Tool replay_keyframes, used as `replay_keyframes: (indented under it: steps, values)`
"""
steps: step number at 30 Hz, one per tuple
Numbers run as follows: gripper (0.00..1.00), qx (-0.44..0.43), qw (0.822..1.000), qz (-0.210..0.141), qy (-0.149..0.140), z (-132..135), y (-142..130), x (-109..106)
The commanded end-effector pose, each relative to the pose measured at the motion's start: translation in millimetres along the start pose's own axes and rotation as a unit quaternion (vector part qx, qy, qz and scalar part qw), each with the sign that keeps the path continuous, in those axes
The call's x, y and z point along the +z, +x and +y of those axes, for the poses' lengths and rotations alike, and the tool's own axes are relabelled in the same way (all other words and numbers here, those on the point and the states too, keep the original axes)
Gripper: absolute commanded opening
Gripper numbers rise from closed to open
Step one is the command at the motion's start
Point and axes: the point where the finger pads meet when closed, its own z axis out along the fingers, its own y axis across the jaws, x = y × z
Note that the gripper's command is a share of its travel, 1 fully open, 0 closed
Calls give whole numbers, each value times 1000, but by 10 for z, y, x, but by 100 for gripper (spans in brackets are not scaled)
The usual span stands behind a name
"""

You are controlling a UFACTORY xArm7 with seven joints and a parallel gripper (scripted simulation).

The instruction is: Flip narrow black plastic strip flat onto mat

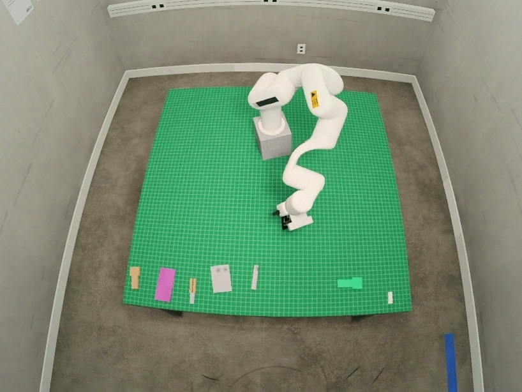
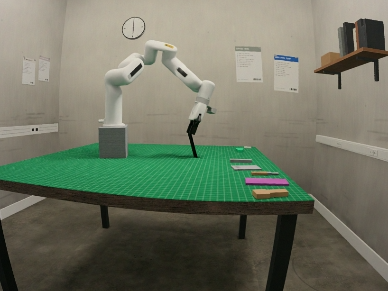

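Observation:
The narrow black plastic strip (image 2: 192,144) stands steeply on end, leaning a little to the left at its top, with its lower end touching the green mat (image 2: 141,172) (image 1: 202,202) near the table's middle. My gripper (image 2: 192,127) (image 1: 286,222) is shut on the strip's upper end and holds it up. In the overhead view the strip is mostly hidden under the wrist; only a small dark patch shows at the fingers.
The arm's grey base block (image 2: 112,141) (image 1: 272,138) stands at the back. Along the mat's near edge lie a tan piece (image 1: 134,277), a magenta plate (image 1: 164,284), a grey plate (image 1: 221,278), a grey bar (image 1: 254,277), a green piece (image 1: 350,283) and a small white piece (image 1: 390,297).

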Motion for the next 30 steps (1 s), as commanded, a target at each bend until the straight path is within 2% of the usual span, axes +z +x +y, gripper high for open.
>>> replay_keyframes:
  steps: [1, 13, 16, 25, 30]
  values:
    - [54, 0, 1000, 5, 0, 6, 90, -65]
    - [54, 0, 1000, 19, 0, 6, 247, -132]
    - [54, 0, 1000, 31, 0, 6, 301, -150]
    - [54, 0, 999, 35, 0, 6, 414, -186]
    - [54, 0, 999, 45, 0, 6, 555, -212]
